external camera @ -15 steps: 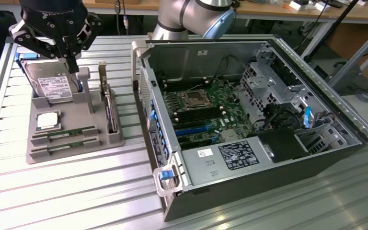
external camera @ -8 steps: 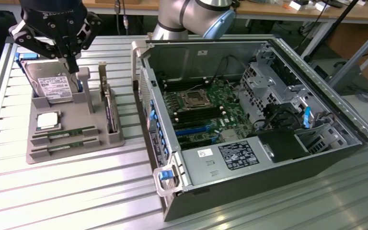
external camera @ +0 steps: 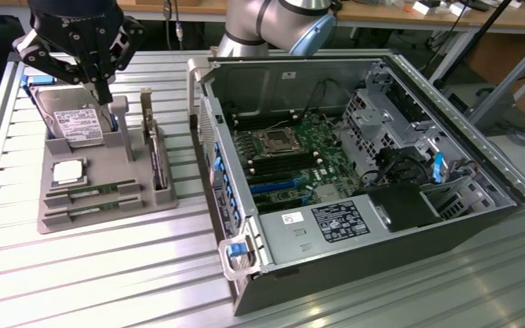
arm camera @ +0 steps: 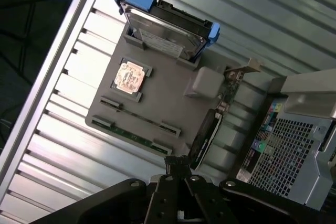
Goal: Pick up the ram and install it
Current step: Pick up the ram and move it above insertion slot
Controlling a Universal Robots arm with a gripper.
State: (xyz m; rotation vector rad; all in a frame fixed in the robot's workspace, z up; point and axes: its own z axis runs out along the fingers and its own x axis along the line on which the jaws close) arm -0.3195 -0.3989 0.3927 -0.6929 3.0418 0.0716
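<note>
1. In the exterior view, read as a clock face, the gripper (external camera: 104, 95) hangs at eleven o'clock; its fingers (external camera: 90, 74) meet in a point, clenched on nothing; the wrist view shows the tips closed together too.
2. The tips are over the twelve o'clock end of the grey tray (external camera: 109, 156), just beside the drive (external camera: 74, 124); we cannot tell whether they touch either one.
3. The ram (external camera: 92, 190) lies in a long slot at the tray's six o'clock end, well apart from the gripper; a second stick (external camera: 90, 209) lies parallel in the next slot, just beside it toward six o'clock.
4. The tray also holds the drive, which leans in a cradle at twelve o'clock, with blue rails on its sides in the wrist view; a square chip (external camera: 69, 172) sits in a pocket between the drive and the ram; a card (external camera: 156, 158) stands on edge in a slot along the three o'clock side, its metal bracket toward twelve o'clock.
5. The tray rests on the slatted table (external camera: 80, 273), at nine o'clock from the case (external camera: 454, 229), near it but apart.
6. The case lies on its side with the panel off; inside we see the green board (external camera: 310, 158), with a socket (external camera: 276, 141) toward twelve o'clock and blue slots (external camera: 276, 185) toward six; a metal cage (external camera: 372, 123) stands at three o'clock from the board, and a black box (external camera: 404, 208) sits at five o'clock.
</note>
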